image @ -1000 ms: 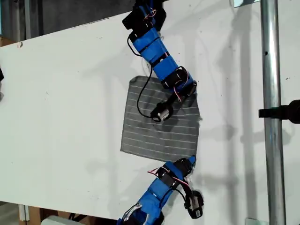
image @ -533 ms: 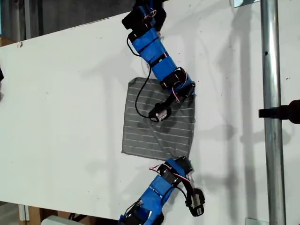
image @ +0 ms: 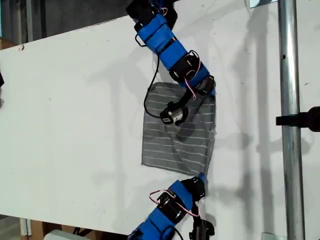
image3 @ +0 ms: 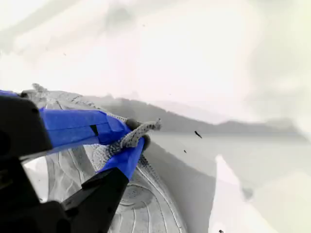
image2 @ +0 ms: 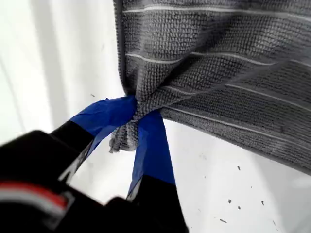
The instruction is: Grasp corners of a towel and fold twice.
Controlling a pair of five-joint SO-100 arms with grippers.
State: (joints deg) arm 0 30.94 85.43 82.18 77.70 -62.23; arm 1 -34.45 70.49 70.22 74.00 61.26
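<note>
The grey striped towel [image: 172,145] lies on the white table [image: 75,125], rumpled, with its edge on the exterior view's right lifted. My first gripper [image: 201,178] reaches in from the bottom of the exterior view. It is shut on the towel's near corner [image2: 127,127], and the cloth [image2: 218,63] hangs away from its blue fingers [image2: 151,145]. My second gripper [image: 209,91] comes from the top of the exterior view. It is shut on the far corner [image3: 141,130], with the towel [image3: 146,208] under it.
A metal pole [image: 287,75] with a black clamp [image: 302,120] stands at the exterior view's right. The second arm's wrist camera [image: 172,115] and its black cable [image: 149,97] hang over the towel. The table's edges run along the top and bottom of the exterior view.
Both shut grippers have raised their corners and the towel has shifted toward the exterior view's right, now rumpled. The first arm has drawn back toward the bottom of the exterior view.
</note>
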